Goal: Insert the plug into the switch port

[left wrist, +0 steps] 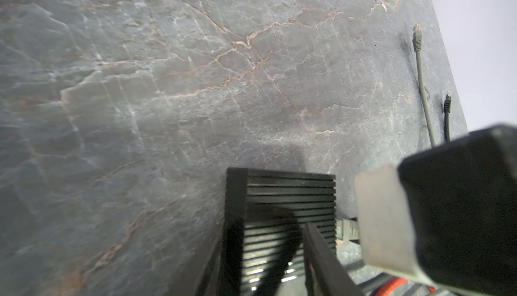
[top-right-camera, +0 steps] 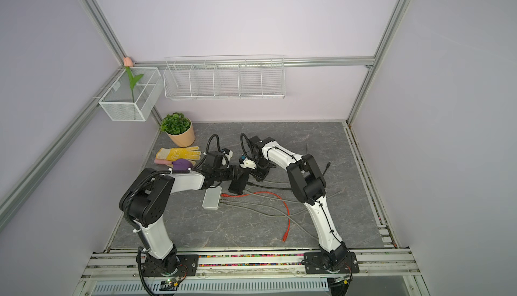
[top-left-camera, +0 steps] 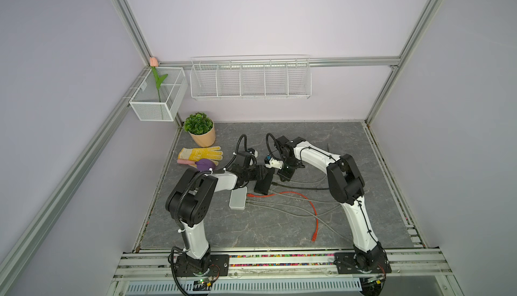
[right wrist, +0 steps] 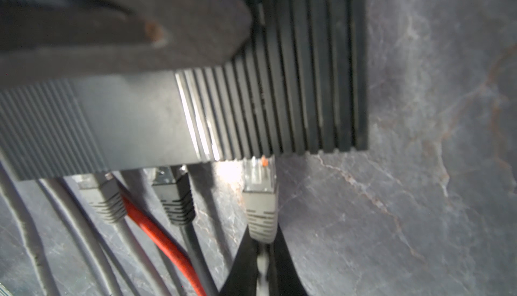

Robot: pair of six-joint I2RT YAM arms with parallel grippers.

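Note:
In both top views the black ribbed switch (top-left-camera: 264,185) (top-right-camera: 237,187) lies mid-table, and my left gripper (top-left-camera: 263,173) (top-right-camera: 239,173) is part open across its far end. The left wrist view shows the switch (left wrist: 279,194) between the left gripper's (left wrist: 265,252) fingers. My right gripper (right wrist: 261,249) (top-left-camera: 280,179) is shut on a grey plug (right wrist: 260,196), gripping it at the boot's rear. The plug's clear tip touches the switch's (right wrist: 293,84) port edge near a corner. I cannot tell whether it sits in a port. A black plug (right wrist: 174,196) and another grey one (right wrist: 103,196) sit along the same edge.
A white box (top-left-camera: 237,199) with grey cables and a red cable (top-left-camera: 310,205) lies in front of the switch. A yellow glove (top-left-camera: 200,153), a purple object (top-left-camera: 205,164) and a potted plant (top-left-camera: 200,129) stand at the back left. Loose cable ends (left wrist: 417,38) lie near the wall.

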